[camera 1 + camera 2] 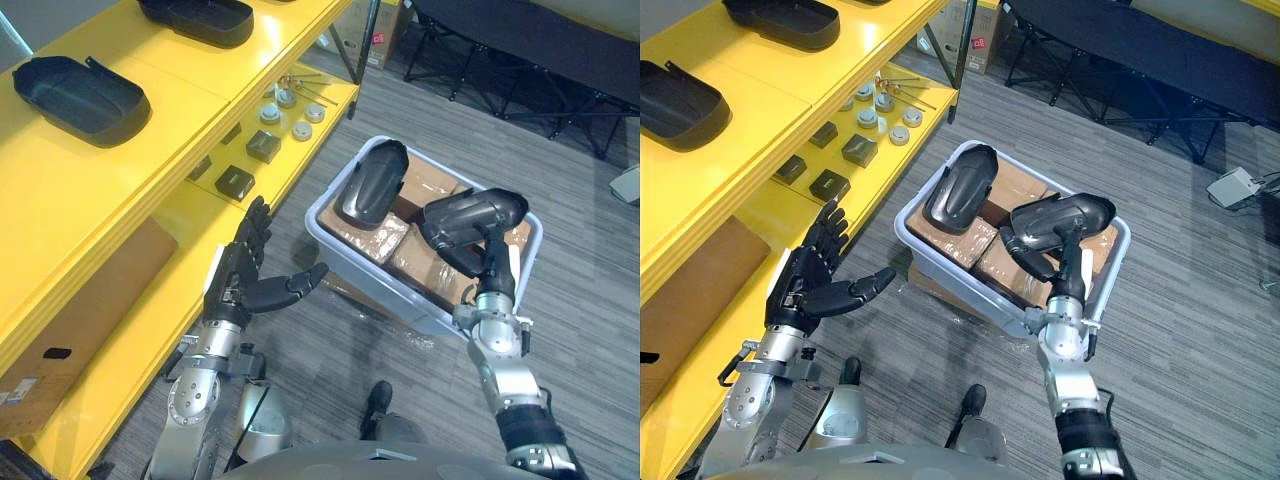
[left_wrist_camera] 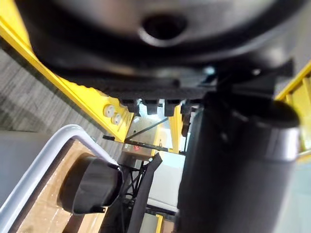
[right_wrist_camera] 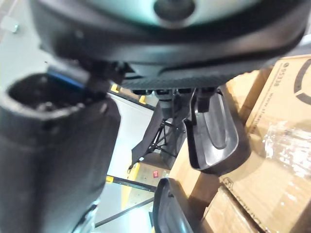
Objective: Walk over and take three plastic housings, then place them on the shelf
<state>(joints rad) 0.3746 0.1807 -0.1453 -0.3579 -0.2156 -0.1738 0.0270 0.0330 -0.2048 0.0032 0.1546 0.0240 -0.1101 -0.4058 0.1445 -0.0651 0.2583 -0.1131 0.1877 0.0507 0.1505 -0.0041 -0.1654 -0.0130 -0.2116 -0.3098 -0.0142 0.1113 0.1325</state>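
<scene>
Yellow shelf [image 1: 130,190] ran along the 8-to-12 o'clock side. Grey bin [image 1: 372,290] sat on the floor right of centre, packed with cardboard boxes [image 1: 430,185]. Front housing [image 1: 80,95] lay on the top level at 10 o'clock, back housing [image 1: 200,18] at 12. One housing [image 1: 475,215] was over the boxes at the bin's 3 o'clock end, right robot hand [image 1: 495,265] opening at it from below. Leaning housing [image 1: 370,185] rested on boxes at the bin's 11 o'clock end. Left robot hand [image 1: 240,285] at 7 o'clock was released, fingers straight, thumb out, beside the lower level's edge. Small parts [image 1: 264,146] lay on that level at 11 o'clock.
</scene>
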